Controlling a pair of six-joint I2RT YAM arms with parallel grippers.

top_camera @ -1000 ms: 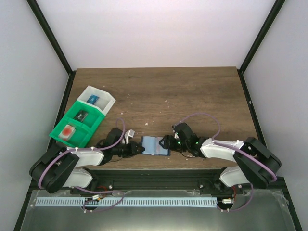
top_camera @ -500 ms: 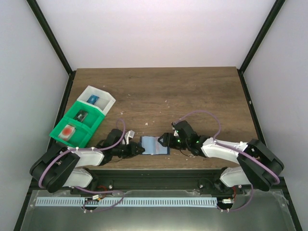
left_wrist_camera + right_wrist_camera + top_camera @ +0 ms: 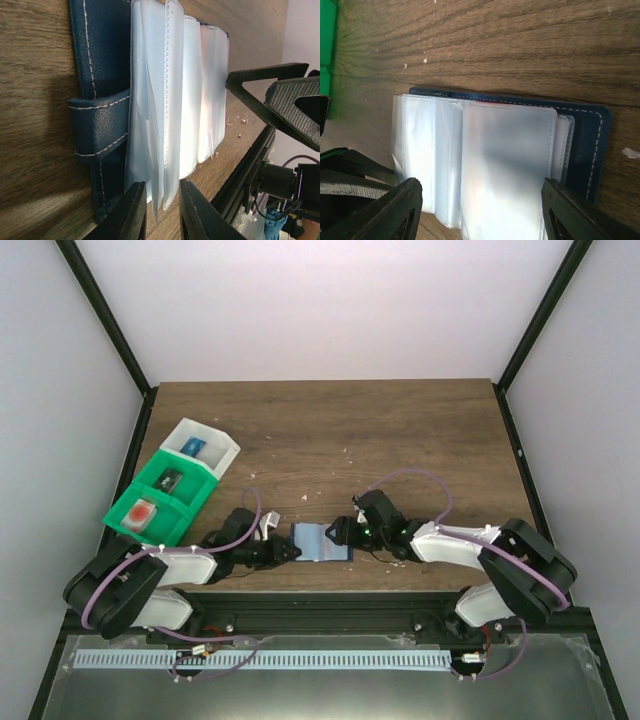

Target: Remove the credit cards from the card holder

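At the near edge of the table (image 3: pixel 400 430), between the two arms, the card holder (image 3: pixel 322 540) lies open and flat. Its dark blue cover is underneath and its frosted plastic sleeves (image 3: pixel 505 165) are fanned on top. The left jaws are drawn nearly together on the edge of one sleeve and pinch it at the holder's left end. The right jaws stand wide and released, one finger at each side of the sleeves, grasping nothing. A faint pink-red tint behind the sleeves is perhaps one of the credit cards (image 3: pixel 480 192), inside its pocket. The green bins (image 3: pixel 160 502) and a white bin (image 3: pixel 207 445) stand well apart, to the left.
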